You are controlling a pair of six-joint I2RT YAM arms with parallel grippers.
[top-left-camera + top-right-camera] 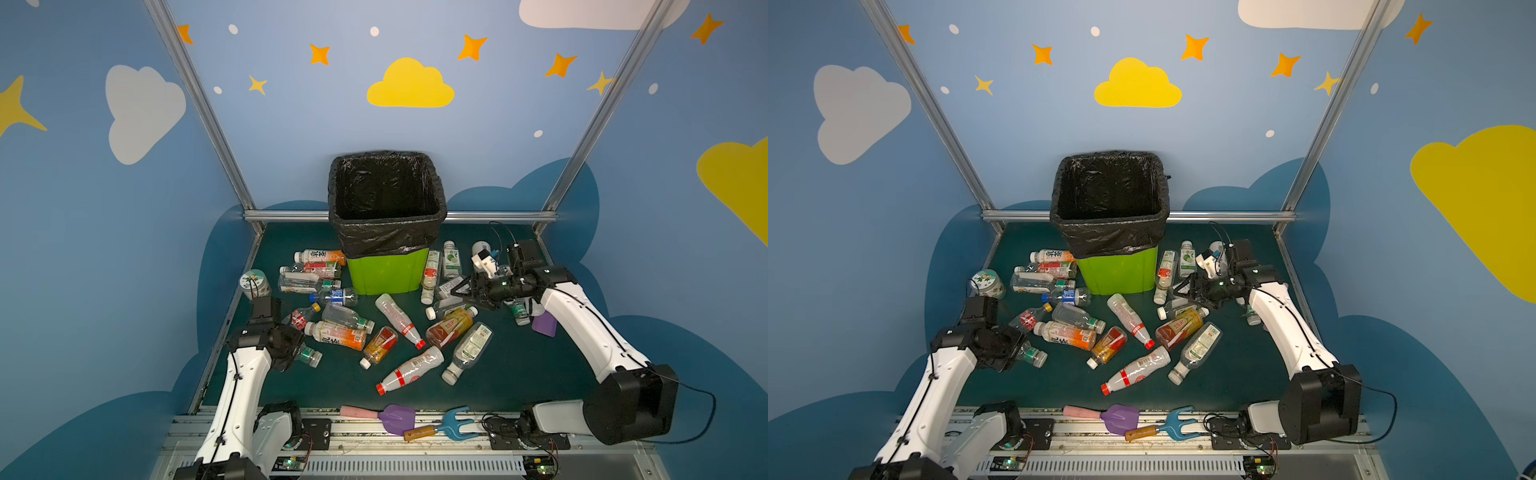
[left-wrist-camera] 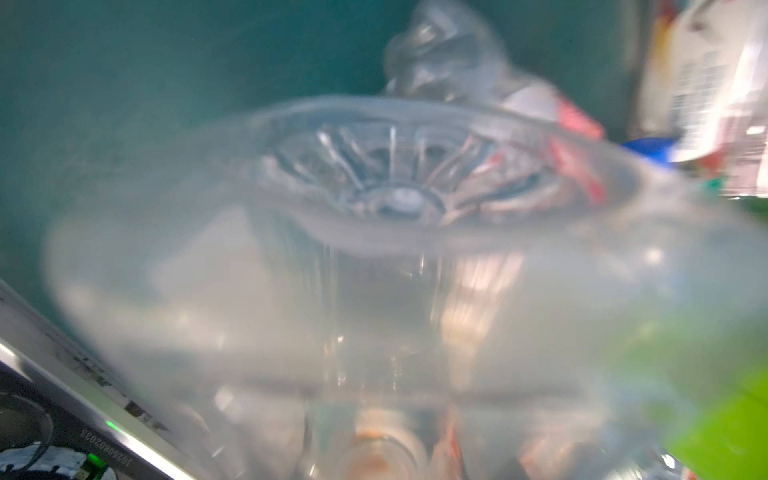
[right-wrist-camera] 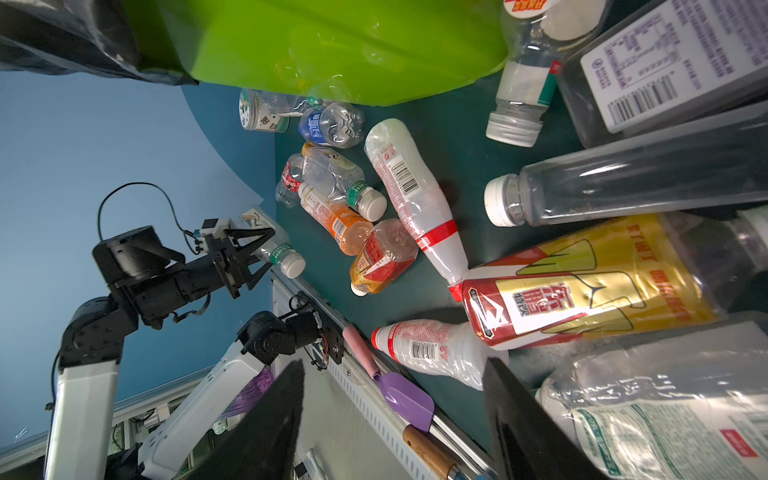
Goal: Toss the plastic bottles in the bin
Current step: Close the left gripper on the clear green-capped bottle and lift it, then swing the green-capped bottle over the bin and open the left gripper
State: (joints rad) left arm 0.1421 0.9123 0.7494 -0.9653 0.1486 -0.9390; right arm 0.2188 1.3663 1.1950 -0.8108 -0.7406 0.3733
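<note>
- I'm seeing the bin standing at the back middle of the desk, tight against the rear rail. It's square, lime-green hard plastic, with a crinkly black bag folded over the rim.
- Open room is lying front-right: a bare dark-green strip between the pile and the right arm. The left side rail is running close to the left arm, and a squat jar is sitting by it.
- The front edge is carrying a purple shovel and a blue fork.
- The plastic bottles are lying on their sides around the bin's foot, many touching or crossing. They're clear or white with glossy labels.
- left gripper: fingers are pinching a clear bottle with a green band across its body at the desk's front-left. The white cap end is poking out past the tips. Its ribbed base is filling the left wrist view, blurred.
- right gripper: fingers are standing spread, holding nothing, hovering over the bottles right of the bin. An amber bottle with a red-gold label and a white red-capped bottle are lying just beyond the tips.
</note>
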